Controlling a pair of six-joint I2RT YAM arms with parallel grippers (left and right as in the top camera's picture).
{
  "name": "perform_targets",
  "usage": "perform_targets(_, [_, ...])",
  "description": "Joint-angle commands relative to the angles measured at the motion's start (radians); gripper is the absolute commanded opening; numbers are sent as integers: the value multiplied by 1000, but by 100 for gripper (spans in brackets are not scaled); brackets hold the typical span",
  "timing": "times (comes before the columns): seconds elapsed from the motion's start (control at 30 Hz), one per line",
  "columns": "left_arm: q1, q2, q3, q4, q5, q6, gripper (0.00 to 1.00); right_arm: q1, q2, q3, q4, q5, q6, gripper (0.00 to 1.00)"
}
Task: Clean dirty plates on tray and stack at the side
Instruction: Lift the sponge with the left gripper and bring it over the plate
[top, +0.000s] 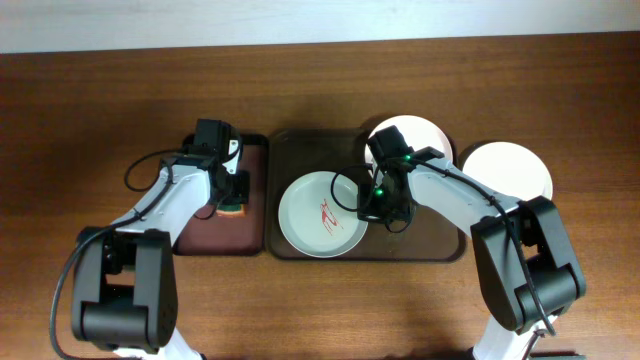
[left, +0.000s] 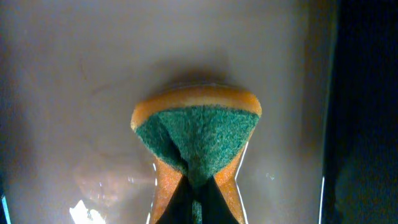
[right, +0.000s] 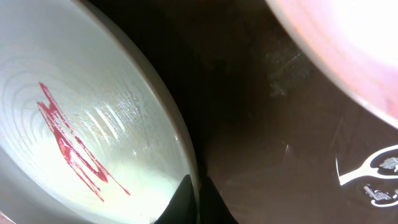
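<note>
A pale plate with a red sauce smear lies on the left half of the large dark brown tray. My right gripper is shut on this plate's right rim; in the right wrist view its fingers pinch the rim of the smeared plate. A second plate sits at the tray's back right, partly hidden by my right arm. A third white plate lies on the table right of the tray. My left gripper is shut on an orange and green sponge.
The sponge is over a smaller maroon tray left of the big tray. The second plate's edge shows in the right wrist view above bare tray floor. Wooden table surrounds both trays.
</note>
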Motion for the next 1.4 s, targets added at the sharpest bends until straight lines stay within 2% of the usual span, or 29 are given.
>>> perform_targets(0.0, [2, -165, 34, -11, -2, -12, 0, 5, -14, -15, -8, 39, -6, 4])
perform_targets(0.2, [2, -342, 34, 9, -2, -12, 0, 5, -14, -15, -7, 39, -6, 4])
perform_targets(0.37, [2, -504, 34, 59, -3, -103, 0, 5, -14, -15, -7, 39, -6, 4])
perform_targets(0.57, [2, -580, 34, 135, -3, -349, 0, 5, -14, -15, -7, 39, -6, 4])
perform_targets(1.37, [2, -580, 34, 151, -3, -359, 0, 5, -14, -15, -7, 39, -5, 4])
